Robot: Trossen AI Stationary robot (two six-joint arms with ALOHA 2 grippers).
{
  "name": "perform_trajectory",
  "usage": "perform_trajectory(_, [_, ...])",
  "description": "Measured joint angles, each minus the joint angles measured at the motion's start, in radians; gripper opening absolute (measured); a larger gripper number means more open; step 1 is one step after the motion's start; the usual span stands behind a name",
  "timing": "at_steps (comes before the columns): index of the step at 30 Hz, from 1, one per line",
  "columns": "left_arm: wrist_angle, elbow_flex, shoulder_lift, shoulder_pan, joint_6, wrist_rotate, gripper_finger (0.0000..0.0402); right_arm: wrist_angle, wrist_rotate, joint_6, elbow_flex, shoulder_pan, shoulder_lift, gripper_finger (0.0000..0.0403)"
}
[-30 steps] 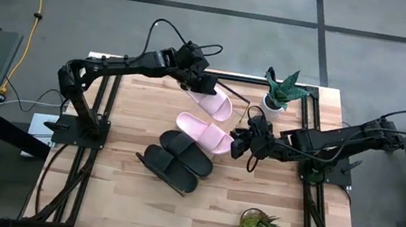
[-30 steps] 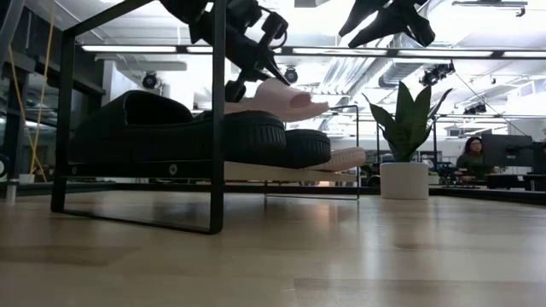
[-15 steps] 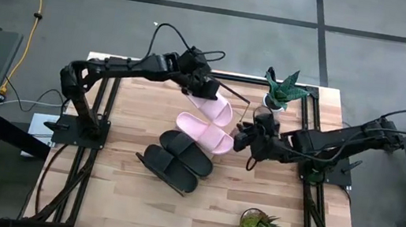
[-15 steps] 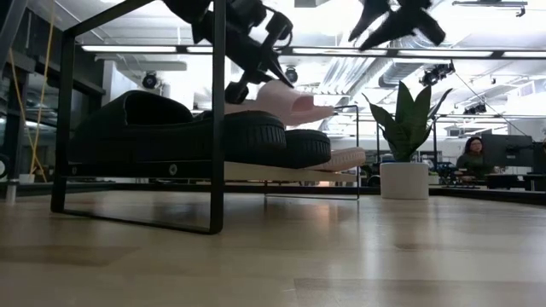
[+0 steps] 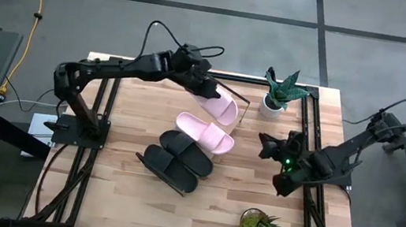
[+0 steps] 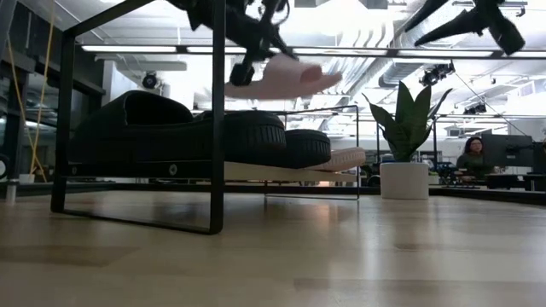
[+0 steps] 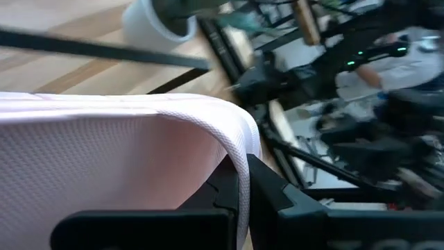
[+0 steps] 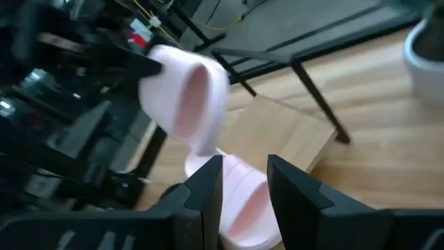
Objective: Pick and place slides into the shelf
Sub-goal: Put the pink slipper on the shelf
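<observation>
On the wooden worktop [image 5: 119,197], the low shelf [image 5: 242,105] carries two black slides [image 5: 177,158] at its near end and one pink slide [image 5: 206,133] beside them, its far end bare. The left arm reaches over that far end, its pincer [image 5: 195,83] clamped on the strap of the second pink slide [image 5: 220,105], which hangs lifted above the board, sole clear of it. The right pincer [image 5: 271,149] hovers off to the shelf's side, fingers [image 8: 208,187] apart and holding nothing, between a white-potted plant [image 5: 277,92] and a second small plant [image 5: 257,226].
</observation>
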Motion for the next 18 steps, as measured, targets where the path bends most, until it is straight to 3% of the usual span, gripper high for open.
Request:
perform_trajectory(4, [0.027,0.0,-0.037,-0.031,0.006,-0.026,0.0001,0.255,0.001,-0.059,-0.125,-0.001,-0.057,0.0105])
perform_trajectory(9, [0.052,0.0,-0.044,-0.068,0.01,-0.044,0.0001,0.72,-0.011,-0.32,-0.295,-0.015,-0.15,0.0125])
perform_trajectory(14, [0.055,0.0,-0.046,-0.093,0.007,-0.051,0.0001,1.2,-0.161,-0.6,-0.453,-0.098,-0.215,0.0175])
perform_trajectory(18, [0.056,0.0,-0.046,-0.102,0.0,-0.093,0.0001,1.36,-0.308,-0.679,-0.518,-0.189,-0.218,0.0208])
